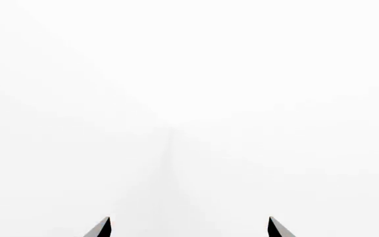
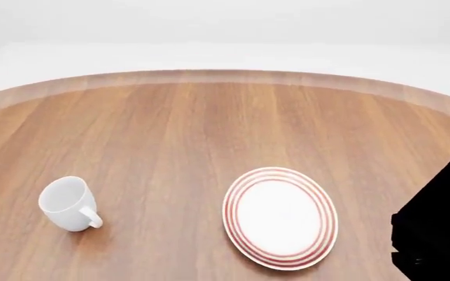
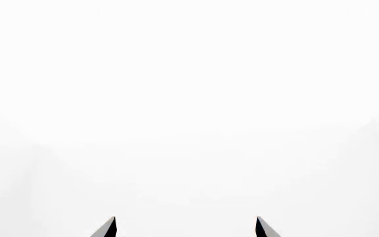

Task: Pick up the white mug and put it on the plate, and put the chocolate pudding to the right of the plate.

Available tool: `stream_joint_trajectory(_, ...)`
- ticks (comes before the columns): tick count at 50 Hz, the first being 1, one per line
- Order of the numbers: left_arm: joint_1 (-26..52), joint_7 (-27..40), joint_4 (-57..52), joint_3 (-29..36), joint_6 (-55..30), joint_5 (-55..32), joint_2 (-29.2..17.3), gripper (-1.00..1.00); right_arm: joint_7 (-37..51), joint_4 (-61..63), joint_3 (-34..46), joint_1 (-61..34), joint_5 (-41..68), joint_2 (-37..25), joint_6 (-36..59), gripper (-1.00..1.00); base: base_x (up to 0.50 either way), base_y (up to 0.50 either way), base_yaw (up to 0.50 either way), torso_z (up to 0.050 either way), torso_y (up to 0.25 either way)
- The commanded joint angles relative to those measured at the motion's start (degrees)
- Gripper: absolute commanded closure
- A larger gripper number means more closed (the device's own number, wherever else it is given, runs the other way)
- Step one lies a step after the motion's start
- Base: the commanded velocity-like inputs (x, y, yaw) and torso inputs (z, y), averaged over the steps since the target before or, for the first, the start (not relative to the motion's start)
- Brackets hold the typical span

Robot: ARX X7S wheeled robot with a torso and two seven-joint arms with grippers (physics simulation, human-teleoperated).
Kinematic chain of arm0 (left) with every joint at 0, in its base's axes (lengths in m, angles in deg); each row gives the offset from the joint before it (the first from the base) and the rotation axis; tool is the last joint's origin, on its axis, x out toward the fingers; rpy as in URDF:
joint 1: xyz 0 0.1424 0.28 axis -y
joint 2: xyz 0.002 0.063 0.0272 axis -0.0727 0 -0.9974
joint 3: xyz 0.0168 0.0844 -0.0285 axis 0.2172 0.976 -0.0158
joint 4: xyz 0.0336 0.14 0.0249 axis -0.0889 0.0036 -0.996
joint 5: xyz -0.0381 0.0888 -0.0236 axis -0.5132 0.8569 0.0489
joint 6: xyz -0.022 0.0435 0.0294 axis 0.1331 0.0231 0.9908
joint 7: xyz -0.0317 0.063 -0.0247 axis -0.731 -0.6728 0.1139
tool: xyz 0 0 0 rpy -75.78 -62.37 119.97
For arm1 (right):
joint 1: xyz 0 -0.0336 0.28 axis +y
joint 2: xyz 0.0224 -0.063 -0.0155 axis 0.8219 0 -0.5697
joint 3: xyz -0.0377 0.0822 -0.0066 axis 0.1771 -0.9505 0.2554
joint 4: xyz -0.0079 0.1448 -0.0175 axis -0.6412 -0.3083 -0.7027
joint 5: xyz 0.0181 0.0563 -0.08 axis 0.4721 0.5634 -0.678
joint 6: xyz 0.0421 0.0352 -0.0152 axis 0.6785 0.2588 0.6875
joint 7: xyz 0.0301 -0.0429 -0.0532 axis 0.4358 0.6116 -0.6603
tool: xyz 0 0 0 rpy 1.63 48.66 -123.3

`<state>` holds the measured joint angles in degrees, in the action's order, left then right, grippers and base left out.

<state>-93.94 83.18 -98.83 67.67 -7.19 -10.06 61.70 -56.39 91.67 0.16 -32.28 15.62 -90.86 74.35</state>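
The white mug (image 2: 68,203) stands upright on the wooden table at the front left in the head view, its handle toward the front right. The plate (image 2: 280,218), white with red rings, rests at the front right of the table. The chocolate pudding is out of view. My left gripper (image 1: 189,228) is open, with only its two fingertips showing against blank white. My right gripper (image 3: 185,228) is open too, facing blank white. Neither gripper's jaws show in the head view, and both hold nothing.
The round wooden table (image 2: 209,129) has a curved far edge with white floor beyond. A black part of the robot (image 2: 440,228) fills the right edge of the head view, beside the plate.
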Motion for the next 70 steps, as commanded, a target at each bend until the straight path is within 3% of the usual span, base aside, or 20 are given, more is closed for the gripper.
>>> stream_joint_trajectory(1, 0.17, -0.10, -0.83, -0.97, -3.22, 1.64, 0.94, -1.00, -0.88, -0.02, -0.82, 0.19, -1.18, 0.73, -0.13, -1.00, 0.00, 0.00, 0.00, 0.000, -0.250)
stream_joint_trajectory(12, -0.19, 0.19, -1.09, -1.00, -2.84, 0.58, 0.90, -1.00, -0.46, -0.08, -0.78, 0.35, -1.27, 0.44, -0.21, -1.00, 0.00, 0.00, 0.00, 0.000, -0.161)
stream_joint_trajectory(17, 0.43, 0.02, -1.95, 1.08, -8.39, 1.47, -0.09, -1.00, -0.38, -0.24, -0.60, 0.43, -1.41, 0.39, -0.43, -1.00, 0.00, 0.00, 0.00, 0.000, 0.000)
stream_joint_trajectory(26, 7.35, -0.26, -1.23, 10.25, -31.46, -2.39, -1.92, -1.00, -0.34, -0.60, -0.10, 0.59, -1.75, 0.30, -0.77, -1.00, 0.00, 0.00, 0.00, 0.000, 0.000)
stream_joint_trajectory(29, 12.22, 1.31, -2.17, 12.99, -42.76, -3.65, -1.88, -1.00, -0.18, -0.39, 0.07, 0.60, -1.75, 0.19, -0.49, -1.00, 0.00, 0.00, 0.00, 0.000, 0.000)
stream_joint_trajectory(37, 25.13, 4.25, -1.41, 13.49, -63.87, -10.32, 1.52, -1.00, -0.07, -0.38, 0.50, 0.66, -1.82, -0.02, -0.52, -1.00, 0.00, 0.00, 0.00, 0.000, 0.000)
stream_joint_trajectory(41, 28.79, 4.16, -1.16, 12.54, -68.96, -13.07, 3.32, -1.00, 0.05, -0.31, 0.63, 0.70, -1.76, -0.14, -0.48, -1.00, 0.00, 0.00, 0.00, 0.000, 0.000)
stream_joint_trajectory(46, 34.68, 8.62, 0.07, 13.17, -77.73, -13.04, 5.75, -1.00, 0.04, -0.46, 0.79, 0.82, -1.75, -0.24, -0.77, -1.00, 0.00, 0.00, 0.00, 0.000, 0.000)
stream_joint_trajectory(55, 37.23, 11.17, 1.42, 14.27, -80.02, -12.73, 7.46, -1.00, 0.27, -0.58, 1.00, 0.82, -1.72, -0.46, -0.84, -1.00, 0.00, 0.00, 0.00, 0.000, 0.000)
stream_joint_trajectory(56, 40.14, 14.29, 6.84, 12.66, -81.80, -11.71, 12.08, -1.00, 0.31, -0.55, 1.07, 0.88, -1.67, -0.44, -0.86, -1.00, 0.00, 0.00, 0.00, 0.000, 0.000)
stream_joint_trajectory(60, 40.22, 14.58, 6.93, 12.68, -81.79, -12.02, 11.99, -1.00, 0.42, -0.56, 1.12, 0.90, -1.68, -0.54, -0.90, -1.00, 0.00, 0.00, 0.00, 0.000, 0.000)
stream_joint_trajectory(61, 42.76, 21.21, 14.89, 12.53, -82.11, -8.54, 15.30, -1.00, 0.48, -0.49, 1.36, 0.85, -1.69, -0.51, -0.76, -1.00, 0.00, 0.00, 0.00, 0.000, 0.000)
stream_joint_trajectory(64, 43.63, 27.63, 17.77, 11.86, -81.13, -11.07, 15.53, -1.00, 0.61, -0.38, 1.37, 0.84, -1.54, -0.62, -0.70, -1.00, 0.00, 0.00, 0.00, 0.000, 0.000)
stream_joint_trajectory(70, 44.42, 35.69, 22.25, 11.41, -77.90, -16.95, 15.10, -1.00, 0.67, -0.27, 1.59, 0.94, -1.60, -0.73, -0.81, -1.00, 0.00, 0.00, 0.00, 0.000, 0.000)
